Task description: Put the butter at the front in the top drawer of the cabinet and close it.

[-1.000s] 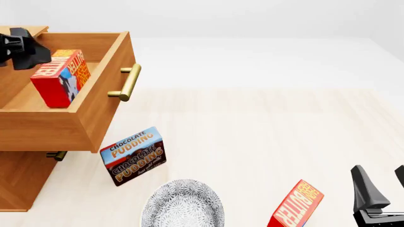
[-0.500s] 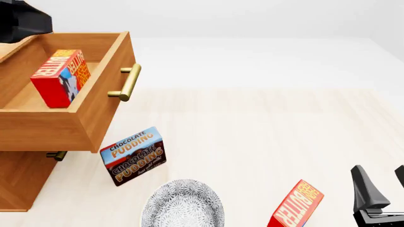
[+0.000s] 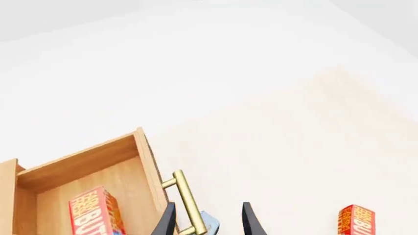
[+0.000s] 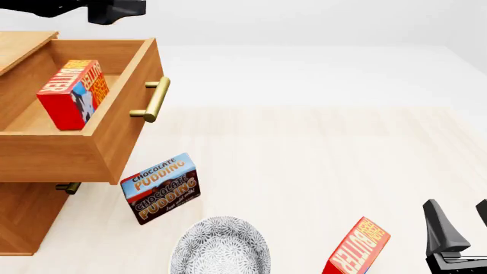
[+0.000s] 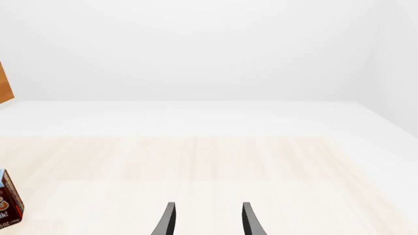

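One butter [image 4: 72, 94] carton stands on end inside the open top drawer [image 4: 114, 142] of the cabinet [image 4: 23, 222]; the left wrist view shows this butter [image 3: 95, 215] from above, beside the brass handle [image 3: 186, 205]. A second, identical butter [image 4: 357, 248] leans on the table at the front right. My left gripper [image 3: 209, 209] hangs high above the drawer's front, open and empty; in the front view only the left arm's dark body [image 4: 106, 8] shows at the top edge. The right gripper [image 4: 460, 216] stands open and empty just right of the table carton.
A Chocolate Pudding box [image 4: 161, 187] stands on the table below the drawer's front. A patterned grey bowl [image 4: 220, 245] sits at the front edge. The lower drawer's handle [image 4: 68, 187] peeks out under the open drawer.
The left arm has risen out of the drawer and shifted right, to the top edge of the front view. The carton stays in the drawer. The right arm has not moved.
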Controlling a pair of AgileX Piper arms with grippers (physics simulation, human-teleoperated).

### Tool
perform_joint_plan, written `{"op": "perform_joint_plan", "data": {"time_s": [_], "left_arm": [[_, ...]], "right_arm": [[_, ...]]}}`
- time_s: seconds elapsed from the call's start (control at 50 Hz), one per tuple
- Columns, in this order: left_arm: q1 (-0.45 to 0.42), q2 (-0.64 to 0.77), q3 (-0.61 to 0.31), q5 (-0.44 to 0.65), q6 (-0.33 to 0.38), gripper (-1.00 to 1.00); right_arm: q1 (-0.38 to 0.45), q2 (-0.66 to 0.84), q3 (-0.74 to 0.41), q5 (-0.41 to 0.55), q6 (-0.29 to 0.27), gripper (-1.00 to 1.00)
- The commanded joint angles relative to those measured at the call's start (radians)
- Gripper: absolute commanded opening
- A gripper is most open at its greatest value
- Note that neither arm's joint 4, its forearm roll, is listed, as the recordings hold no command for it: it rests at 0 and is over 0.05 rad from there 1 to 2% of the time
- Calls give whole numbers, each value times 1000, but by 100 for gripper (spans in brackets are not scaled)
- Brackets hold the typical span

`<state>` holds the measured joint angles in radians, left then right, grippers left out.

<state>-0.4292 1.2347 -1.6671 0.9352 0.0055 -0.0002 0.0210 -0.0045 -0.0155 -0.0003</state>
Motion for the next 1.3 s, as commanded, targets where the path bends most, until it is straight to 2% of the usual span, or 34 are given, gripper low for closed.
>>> {"op": "perform_joint_plan", "data": {"time_s": [0.02, 0.24, 0.3, 0.5, 0.64, 1.0, 1.2, 1.3], "left_arm": [[-95, 114, -38, -72, -26, 100], [-167, 232, -64, -142, -64, 100], [-158, 251, -40, -172, -69, 100], [-190, 346, 9, -271, -148, 100], [-168, 365, 49, -310, -177, 100], [-175, 444, 146, -424, -256, 100], [-156, 464, 174, -459, -274, 100], [-145, 475, 220, -503, -293, 100]], "right_arm": [[0, -7, 1, 6, 0, 100], [0, -8, 1, 6, 0, 100], [0, -7, 1, 6, 0, 100], [0, -7, 1, 6, 0, 100], [0, -7, 1, 6, 0, 100], [0, -7, 1, 6, 0, 100], [0, -8, 1, 6, 0, 100], [0, -7, 1, 6, 0, 100]]}}
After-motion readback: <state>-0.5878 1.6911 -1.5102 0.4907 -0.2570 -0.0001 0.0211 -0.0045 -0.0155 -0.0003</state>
